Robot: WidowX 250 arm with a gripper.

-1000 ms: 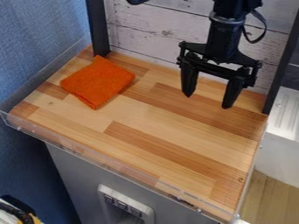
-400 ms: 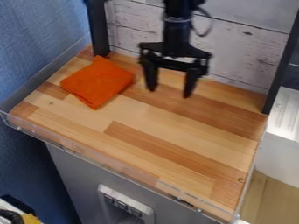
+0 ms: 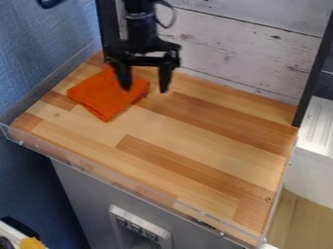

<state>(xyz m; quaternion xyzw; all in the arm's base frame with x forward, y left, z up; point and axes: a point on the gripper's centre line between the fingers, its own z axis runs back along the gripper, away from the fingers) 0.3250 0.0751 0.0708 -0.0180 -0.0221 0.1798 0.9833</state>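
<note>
The black gripper (image 3: 145, 90) hangs at the upper left of the work surface, open, with nothing between its fingers. Its left finger stands in front of a folded orange cloth (image 3: 104, 95), while the right one is just past the cloth's right edge. Whether the left finger touches the cloth or is above it, I cannot tell. The cloth lies flat on the wooden surface (image 3: 195, 141), near the back left, and part of its upper edge is hidden behind the gripper.
A clear low rim (image 3: 123, 181) runs along the front. Black posts stand at the back left and at the right (image 3: 313, 73), with a white plank wall (image 3: 240, 48) between them. A blue wall is at the left, and a white unit (image 3: 315, 131) at the right.
From the back right, the gripper has moved left across the back of the surface to the cloth, staying open. The cloth has not moved.
</note>
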